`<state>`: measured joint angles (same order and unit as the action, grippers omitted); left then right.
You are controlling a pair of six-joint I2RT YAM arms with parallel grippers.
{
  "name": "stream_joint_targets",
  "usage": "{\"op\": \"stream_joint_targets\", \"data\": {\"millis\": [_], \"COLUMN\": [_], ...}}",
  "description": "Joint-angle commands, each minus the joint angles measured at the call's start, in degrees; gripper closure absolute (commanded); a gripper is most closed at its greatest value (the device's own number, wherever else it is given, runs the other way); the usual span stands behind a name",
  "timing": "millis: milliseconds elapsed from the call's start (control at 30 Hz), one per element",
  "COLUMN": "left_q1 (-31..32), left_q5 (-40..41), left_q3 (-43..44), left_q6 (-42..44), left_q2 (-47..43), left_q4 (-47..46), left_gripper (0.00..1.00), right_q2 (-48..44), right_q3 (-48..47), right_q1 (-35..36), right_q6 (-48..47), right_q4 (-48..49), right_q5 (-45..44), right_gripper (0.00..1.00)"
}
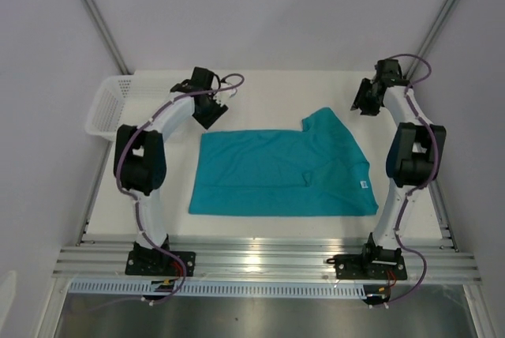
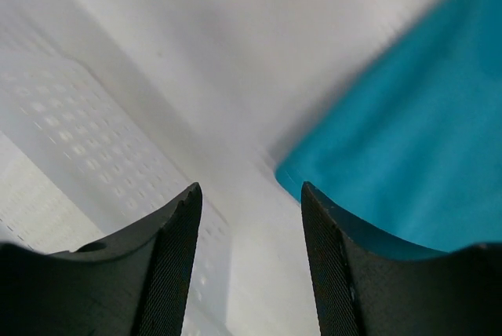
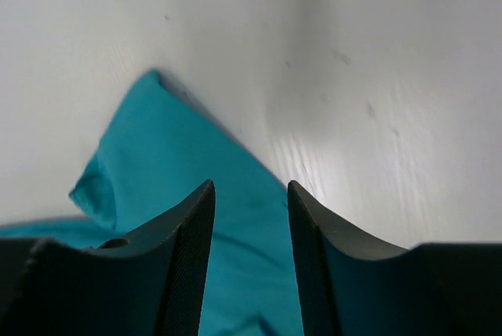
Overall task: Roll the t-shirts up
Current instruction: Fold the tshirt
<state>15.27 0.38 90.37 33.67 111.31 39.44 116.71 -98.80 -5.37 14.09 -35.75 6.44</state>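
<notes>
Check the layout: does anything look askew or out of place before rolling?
Only the teal t-shirt: one sleeve pokes past its far edge near the right gripper, so the fold isn't a clean rectangle. Nothing spilled or damaged.

A plain teal t-shirt (image 1: 276,174), free of any print, lies on a white table (image 1: 276,89), with a small white label (image 1: 364,184) near its right edge. Left of the t-shirt, a white basket (image 1: 106,109) shows a grid of small holes. The 2 arms flanking the t-shirt, left arm (image 1: 148,215) and right arm (image 1: 389,215), are white with black joints and purple cables (image 1: 233,80).
</notes>
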Motion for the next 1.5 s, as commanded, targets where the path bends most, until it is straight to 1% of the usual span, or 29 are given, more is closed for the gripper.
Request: {"op": "stream_joint_targets", "data": {"millis": [0,33,67,100,167,233,300,333,367,400,500,567,633,767,800,900,967,1067,1167,1200,1267,1367,1400,1467], "left_q1": [0.03,0.03,0.03,-0.06,-0.24,-0.59,-1.2,-1.55,-1.82,-2.08,-1.82,-1.82,-1.82,-1.82,-1.91,-1.91,-1.91,-1.91,-1.91,-1.91,-1.91,-1.91,-1.91,-1.91], "left_q5": [8.48,8.41,7.71,7.7,6.74,5.78,5.77,4.73,4.02,3.66,4.89,4.11,3.05,0.5,-2.29,-6.87,-6.71,-6.18,-7.94,-8.46,-8.73,-8.04,-7.51,-7.41], "left_q3": [11.63,12.63,14.55,14.57,16.15,17.29,19.22,20.28,23.07,23.45,25.82,26.44,25.48,22.66,21.18,18.71,18.18,19.23,18.71,18.7,18.88,19.14,19.84,20.63], "left_q6": [-11.78,-12.48,-13.01,-13.28,-13.63,-13.81,-14.16,-14.07,-13.72,-13.46,-9.33,-6.96,-4.86,-2.21,-1.77,-0.45,-0.71,-1.59,-1.24,-0.89,-0.36,0.25,0.26,0.52], "left_q2": [6.54,8.03,10.31,11.12,13.4,14.81,17.09,17.71,18.5,19.64,21.93,22.64,22.2,19.48,18.6,14.56,13.33,12.71,12.36,12.79,13.41,15.16,15.69,17.19], "left_q4": [2.56,3.61,5.02,5.47,6.87,9.24,12.22,13.37,14.6,15.48,18.21,20.06,20.59,18.75,18.31,15.07,13.65,13.21,14.17,14.78,16.89,19.09,19.36,20.93], "left_gripper": [0.43,0.43,0.43,0.43,0.43,0.42,0.42,0.42,0.42,0.42,0.42,0.43,0.44,0.46,0.46,0.46,0.46,0.46,0.46,0.46,0.45,0.44,0.44,0.45], "right_q2": [8.95,11.24,15.44,17.4,22.31,25.05,27.77,28.13,28.31,28.4,27.96,26.91,25.6,23.4,23.13,22.43,22.16,22.16,22.16,22.25,21.9,21.02,20.76,20.14], "right_q3": [-10.75,-12.71,-16.47,-16.51,-21.33,-25.01,-26.61,-26.53,-26.18,-25.57,-23.46,-21.53,-20.03,-17.04,-16.17,-15.81,-15.19,-15.01,-15.01,-15.01,-14.93,-14.4,-14.05,-13.87], "right_q1": [2.99,3.34,4.13,4.4,4.66,5.19,5.19,5.19,6.67,6.77,6.77,6.77,6.77,6.77,6.77,6.95,6.86,6.95,6.86,6.86,6.95,6.86,6.86,6.95], "right_q6": [-0.91,-0.82,-0.29,-0.03,1.29,2.7,2.7,2.7,2.79,2.79,2.7,2.44,2.17,1.82,1.82,1.65,1.65,1.64,1.73,1.82,1.73,1.56,1.56,1.56], "right_q4": [1.91,1.65,1.21,1.21,0.86,0.68,-0.29,-0.29,0.06,0.15,0.15,0.5,0.94,2.08,2.26,2.26,2.52,2.79,2.88,2.88,2.7,2.79,2.88,2.79], "right_q5": [3.93,4.72,5.33,5.34,7.18,8.41,9.21,9.47,10.17,10.17,9.04,9.12,9.56,10.26,10.78,10.53,10.35,10.7,10.88,11.23,11.32,11.32,11.4,11.4], "right_gripper": [0.55,0.55,0.55,0.55,0.55,0.55,0.55,0.55,0.56,0.56,0.57,0.58,0.58,0.59,0.59,0.62,0.62,0.66,0.73,0.78,0.8,0.88,0.92,0.93]}}
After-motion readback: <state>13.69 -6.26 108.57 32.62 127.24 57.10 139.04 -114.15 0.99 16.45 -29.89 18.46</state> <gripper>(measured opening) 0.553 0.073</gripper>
